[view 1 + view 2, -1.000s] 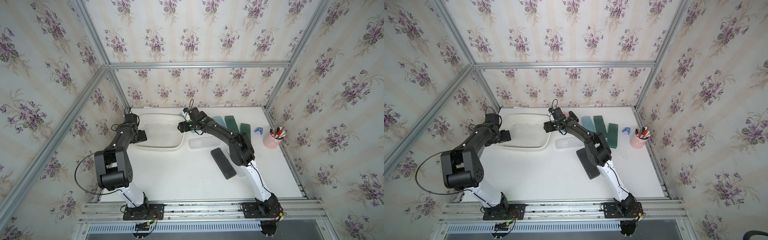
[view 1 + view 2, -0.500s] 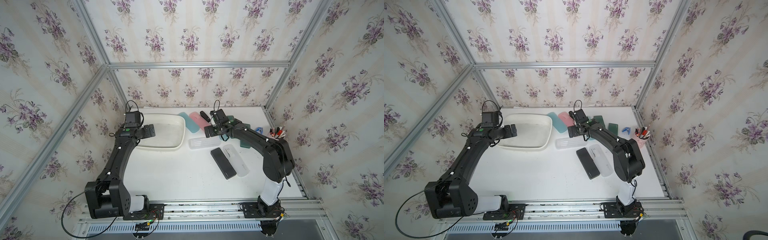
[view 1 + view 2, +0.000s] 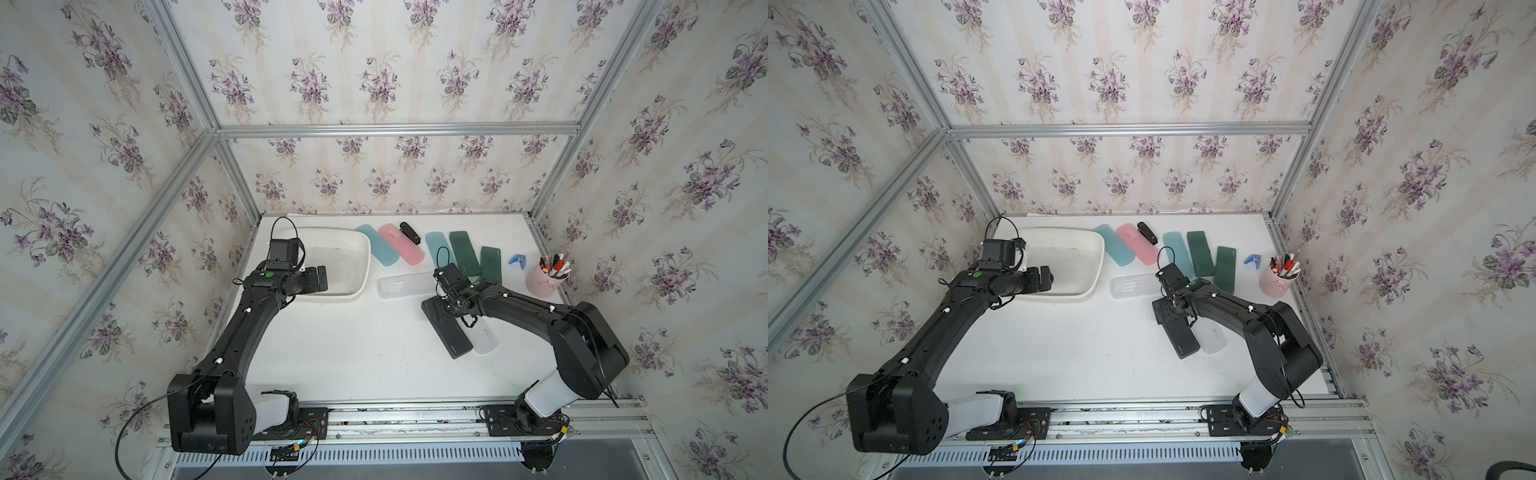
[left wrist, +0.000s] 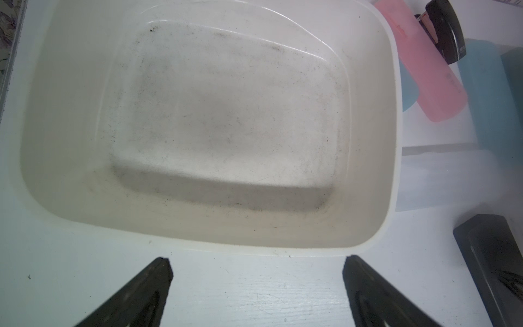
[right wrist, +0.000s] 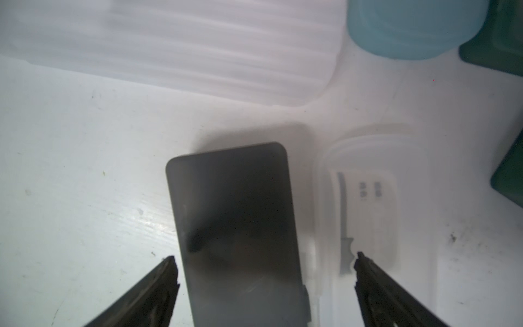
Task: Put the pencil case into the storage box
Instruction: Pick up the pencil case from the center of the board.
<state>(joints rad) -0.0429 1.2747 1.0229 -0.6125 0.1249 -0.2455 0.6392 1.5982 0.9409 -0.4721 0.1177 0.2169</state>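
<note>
And the right arm has swung away from the storage box (image 3: 345, 257)! A second ago it was stretched across to the box's edge, half a second ago it was passing over the row of cases at the back, and now the right end effector (image 5: 264, 256) hangs over the far end of the black pencil case (image 3: 455, 340), released and spread wide, gripping nothing. The wrist view shows the case between the two tips, one tip over bare tabletop (image 3: 353, 357), the other over the frosted clear case (image 3: 484, 340) lying right alongside. Over on the other side the left arm has drawn back too: the left end effector (image 4: 256, 257) now sits just off the near rim of the box, released as well and empty. The box itself has nothing in it, just a scuffed floor. So this reads as a fresh pick being lined up: the black pencil case lies flat on the tabletop, well apart from the box, not yet held. The tricky bit, I'd say, is that neighbour; closing from here could catch the frosted case along with the black one unless the tips drop cleanly either side of it. The ribbed clear case (image 3: 405, 284) lies between pick and box.
</note>
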